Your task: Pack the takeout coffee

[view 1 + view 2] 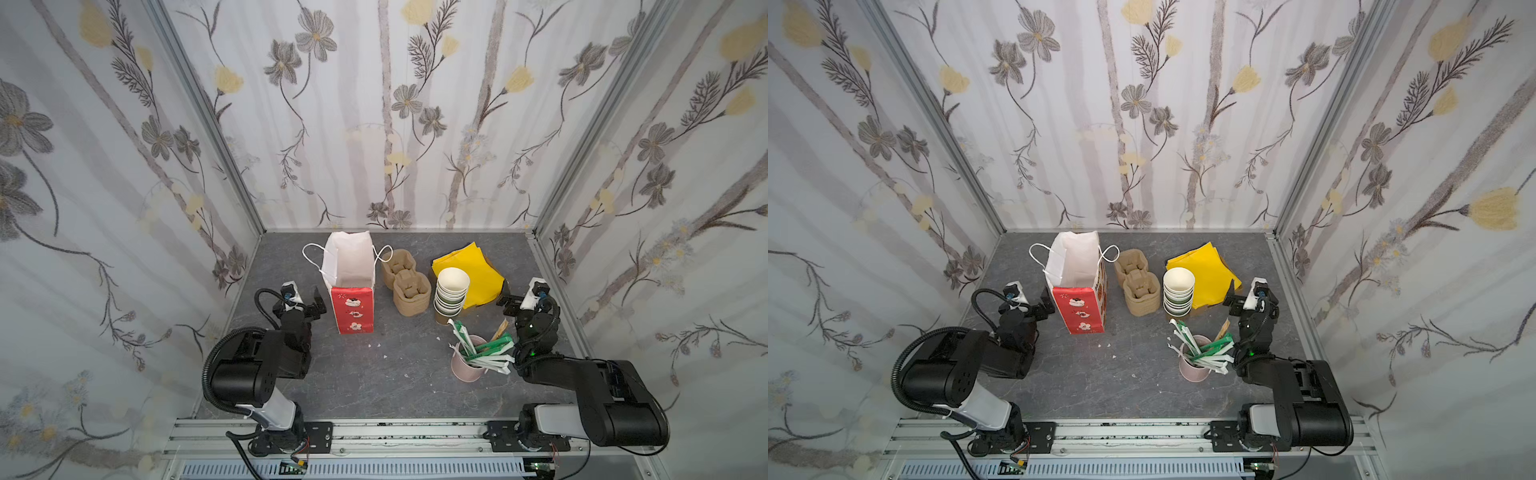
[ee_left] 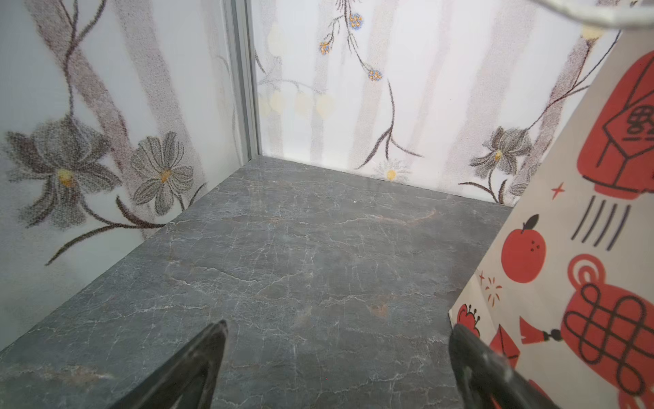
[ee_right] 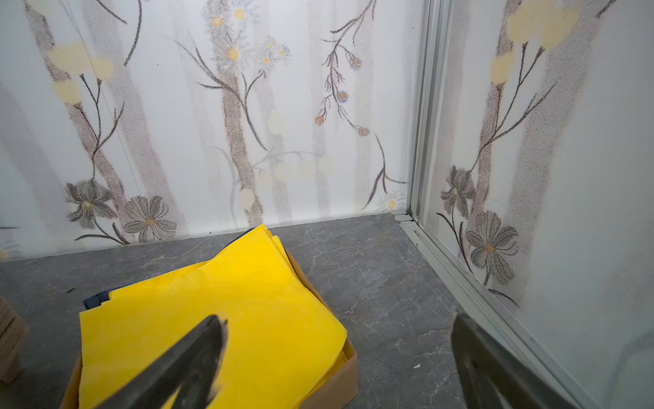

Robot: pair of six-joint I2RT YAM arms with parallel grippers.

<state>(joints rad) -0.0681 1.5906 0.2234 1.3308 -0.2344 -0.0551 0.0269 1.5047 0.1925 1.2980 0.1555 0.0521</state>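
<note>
The takeout coffee does not show in any view. An open paper bag (image 1: 351, 286) (image 1: 1079, 291), red-printed in front and white inside, stands upright at the left middle of the table. My left gripper (image 1: 311, 306) (image 1: 1042, 306) hovers just left of the bag, open and empty. In the left wrist view the left gripper (image 2: 339, 325) has bare table between its fingers, with the bag (image 2: 584, 248) beside one finger. My right gripper (image 1: 508, 300) (image 1: 1231, 297) is open and empty at the right edge of the yellow napkins (image 1: 473, 270) (image 3: 230, 308).
Two brown pulp cup carriers (image 1: 405, 286) (image 1: 1140, 289) sit right of the bag. A stack of lidless cups (image 1: 451, 291) (image 1: 1178, 291) stands beside them. A pink cup of wrapped straws (image 1: 469, 365) (image 1: 1196, 368) is near the right arm. Walls enclose three sides.
</note>
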